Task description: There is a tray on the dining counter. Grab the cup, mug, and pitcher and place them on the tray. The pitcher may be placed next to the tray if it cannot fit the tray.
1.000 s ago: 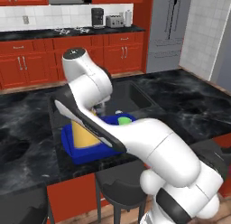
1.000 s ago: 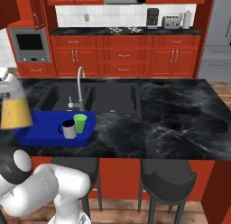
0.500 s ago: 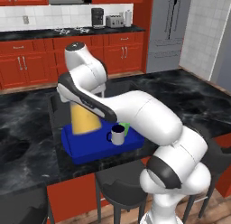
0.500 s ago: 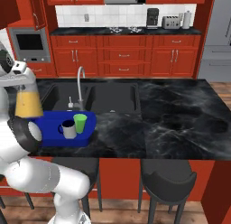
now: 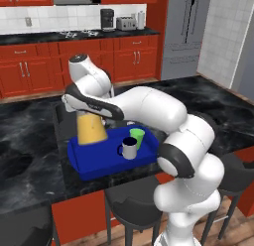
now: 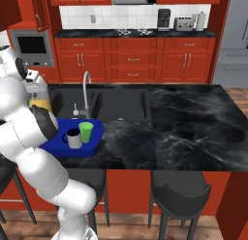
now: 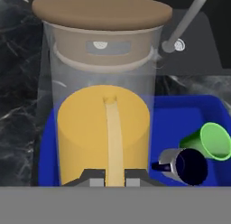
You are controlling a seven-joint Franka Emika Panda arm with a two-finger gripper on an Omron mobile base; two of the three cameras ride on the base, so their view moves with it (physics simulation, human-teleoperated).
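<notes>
the tool (image 7: 107, 181) is pinched tight on the pitcher (image 5: 91, 128). its two tips press on the thin strip that runs down the side of the pitcher, so the pitcher hangs right in front of the tool, standing straight up, with its brown lid on top.

the pitcher is over the left end of the blue tray (image 5: 101, 163). its bottom is still well above the tray floor, so it is not touching yet. the yellow part inside fills the lower part of the pitcher.

the tray sits on the black table (image 5: 30, 163), near the front edge, just beside the dark sink (image 6: 118, 102). inside the tray, at the other end from the pitcher, stand the green cup (image 5: 137, 137) and the grey mug (image 5: 129, 149). they are just beside each other, and there is a blue gap between them and the pitcher.

it looks like two things are done and the pitcher is the last one. the next move is probably straight down, then let go. the pitcher should stay away from the mug so it does not bump it.
</notes>
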